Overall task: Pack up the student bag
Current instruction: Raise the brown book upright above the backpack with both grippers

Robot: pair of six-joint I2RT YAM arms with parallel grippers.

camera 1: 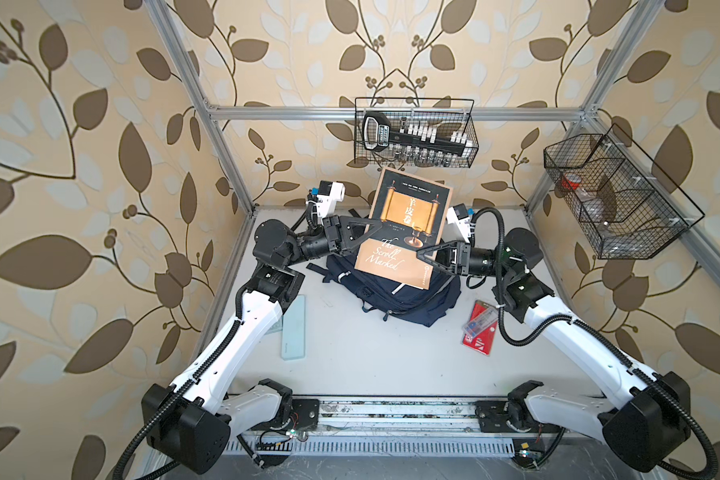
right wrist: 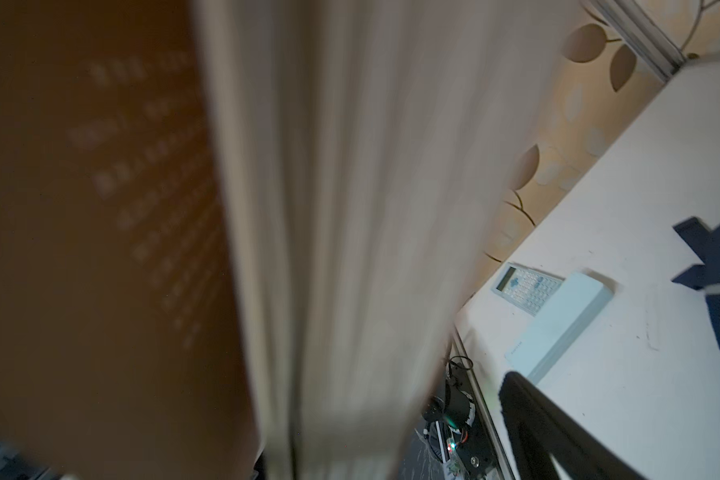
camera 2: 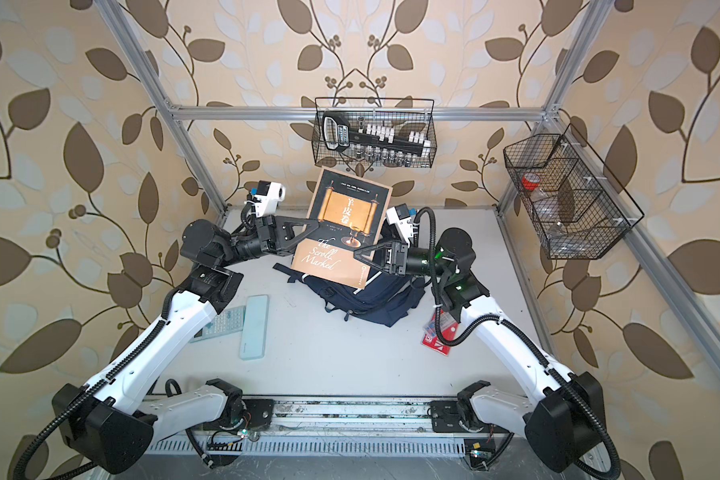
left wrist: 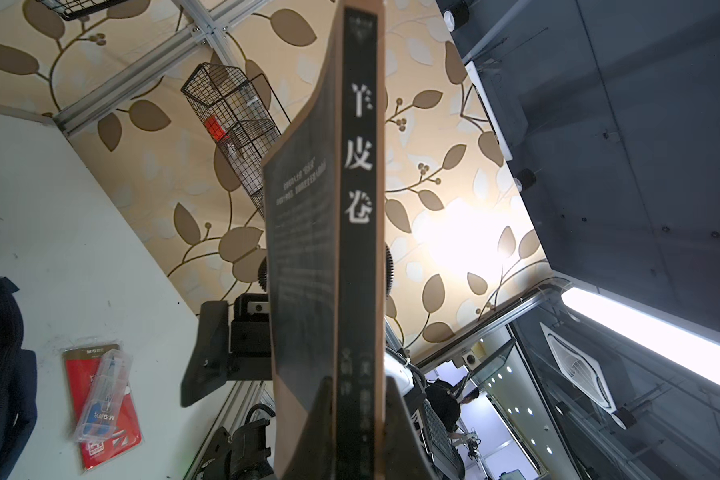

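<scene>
The bag (camera 1: pixel 408 303) lies slumped at the middle of the table (camera 1: pixel 371 365), navy, straps trailing toward the left arm. Its mouth cannot be made out, since the book (camera 1: pixel 408 216) hangs right over it, cover up, long axis running from the robot's side toward the back wall and a little askew. The left gripper (camera 1: pixel 373 226) is clamped on the book's spine edge; in the left wrist view the spine (left wrist: pixel 360 187) runs straight out from between its fingers. The right gripper (camera 1: pixel 422 253) comes in from the opposite side with its jaws spread as wide as they go, straddling the page edge (right wrist: pixel 350 208) without visibly pinching it. So the bag sits straight below both grippers, about equally near each, and only the left carries the load. Judging from this, the book must go down and end-first into the bag. A case (camera 1: pixel 294 328) and a red pack (camera 1: pixel 481 328) lie apart on the table.
</scene>
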